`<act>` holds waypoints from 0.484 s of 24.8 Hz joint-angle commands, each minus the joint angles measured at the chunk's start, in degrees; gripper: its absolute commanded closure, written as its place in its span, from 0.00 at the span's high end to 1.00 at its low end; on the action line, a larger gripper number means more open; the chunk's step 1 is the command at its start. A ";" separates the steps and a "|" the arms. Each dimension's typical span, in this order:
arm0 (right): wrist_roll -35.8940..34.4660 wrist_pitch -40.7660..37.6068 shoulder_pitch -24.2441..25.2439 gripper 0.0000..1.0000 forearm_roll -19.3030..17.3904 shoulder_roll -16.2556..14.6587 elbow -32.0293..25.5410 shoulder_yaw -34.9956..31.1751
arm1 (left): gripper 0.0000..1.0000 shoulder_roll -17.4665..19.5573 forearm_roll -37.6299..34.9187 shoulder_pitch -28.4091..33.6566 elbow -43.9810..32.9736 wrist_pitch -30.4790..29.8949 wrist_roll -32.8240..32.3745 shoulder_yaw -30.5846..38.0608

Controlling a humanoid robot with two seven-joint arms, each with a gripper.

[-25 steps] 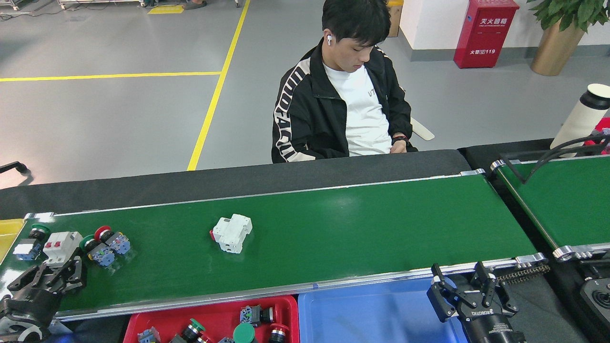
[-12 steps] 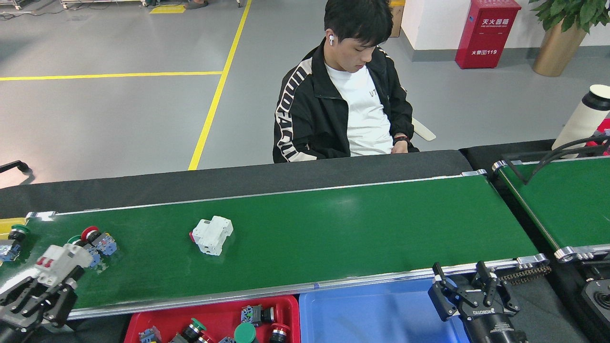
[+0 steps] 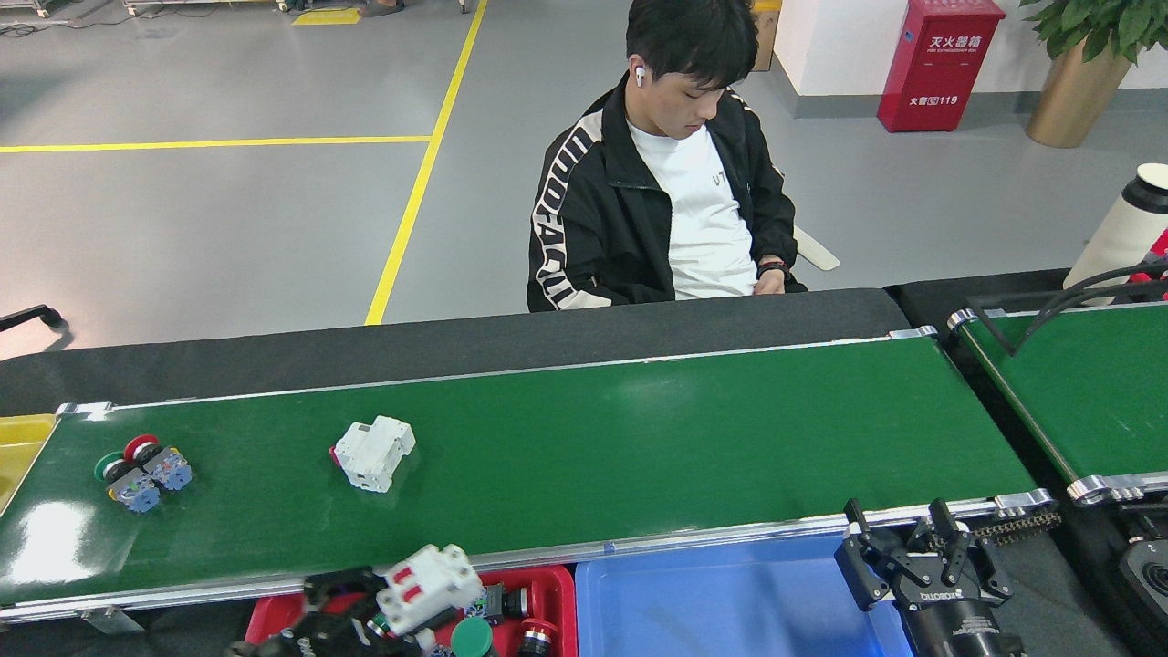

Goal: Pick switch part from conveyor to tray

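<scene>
The conveyor (image 3: 639, 429) is a long glossy green belt with silver rails. Low in the head view, my left gripper (image 3: 383, 600) is shut on a white switch part (image 3: 436, 582) with two red toggles, held above the red tray (image 3: 555, 584). Several round button parts lie in that tray. On the belt left of centre lies another white switch part (image 3: 372, 453). Near the belt's left end two push buttons (image 3: 141, 470) sit together. My right gripper (image 3: 905, 547) stands open with nothing in it, at the right edge of the blue tray (image 3: 712, 602).
A person in a black jacket (image 3: 675, 210) sits just behind the conveyor. A smaller green belt with black cables (image 3: 1086, 383) stands at the right, with a white bottle (image 3: 1122, 224) behind it. A yellow bin (image 3: 16, 447) shows at the belt's left end.
My left gripper lifted the red-toggled white part off the belt's left end and carried it right, over the red tray. Parts on the belt drifted left. The right gripper stayed put.
</scene>
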 commanded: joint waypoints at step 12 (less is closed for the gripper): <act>-0.37 -0.15 -0.71 1.00 -0.17 -0.25 -0.64 -0.37 | 0.66 -13.77 -17.58 -2.82 -0.17 -0.15 -3.14 -10.56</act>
